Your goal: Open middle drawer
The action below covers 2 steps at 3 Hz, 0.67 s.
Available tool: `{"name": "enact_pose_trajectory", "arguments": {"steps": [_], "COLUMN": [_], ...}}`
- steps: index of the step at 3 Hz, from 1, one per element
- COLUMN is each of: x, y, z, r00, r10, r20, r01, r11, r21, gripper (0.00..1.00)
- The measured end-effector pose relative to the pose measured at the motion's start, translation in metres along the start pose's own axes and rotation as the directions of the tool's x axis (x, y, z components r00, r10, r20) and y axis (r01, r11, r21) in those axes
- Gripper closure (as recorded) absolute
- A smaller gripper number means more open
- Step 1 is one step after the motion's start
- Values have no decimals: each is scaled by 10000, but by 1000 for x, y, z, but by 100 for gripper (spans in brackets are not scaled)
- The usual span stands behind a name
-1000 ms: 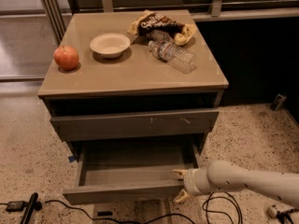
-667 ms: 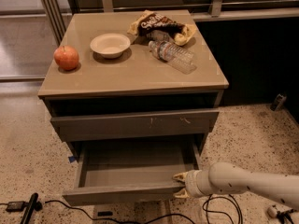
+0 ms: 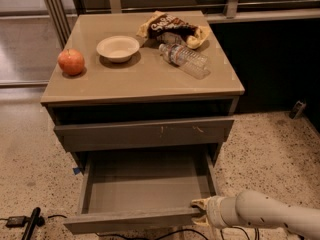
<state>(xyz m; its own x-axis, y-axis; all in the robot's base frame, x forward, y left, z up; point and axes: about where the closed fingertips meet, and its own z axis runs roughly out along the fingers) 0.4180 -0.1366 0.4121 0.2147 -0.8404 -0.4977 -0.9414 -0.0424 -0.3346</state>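
Arm reaches in low from the right, nearly horizontal, end effector (image 3: 200, 209) at the right front corner of the middle drawer (image 3: 145, 186); its jaws are closed. The drawer, extending left of the end effector, stands wide open: smooth grey inside, plain handle-less front.

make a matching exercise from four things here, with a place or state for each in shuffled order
Things
1. apple
2. bottle
3. middle drawer
4. gripper

Places or states
A. pulled out
B. at the open drawer's front corner
C. left side of the cabinet top
D. lying on its side by the chip bag

Pairs: 1-C, 2-D, 3-A, 4-B
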Motion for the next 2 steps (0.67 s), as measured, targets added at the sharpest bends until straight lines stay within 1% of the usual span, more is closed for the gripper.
{"name": "enact_pose_trajectory", "arguments": {"steps": [1,2], "x": [-1,-1], "y": [0,0], "z": [-1,-1], "r00": [10000,10000], "r10": [-2,-2], "r20": [-1,0], "r01": [2,2], "r11": [10000,10000], "r21": [0,-1], "gripper": [86,62]}}
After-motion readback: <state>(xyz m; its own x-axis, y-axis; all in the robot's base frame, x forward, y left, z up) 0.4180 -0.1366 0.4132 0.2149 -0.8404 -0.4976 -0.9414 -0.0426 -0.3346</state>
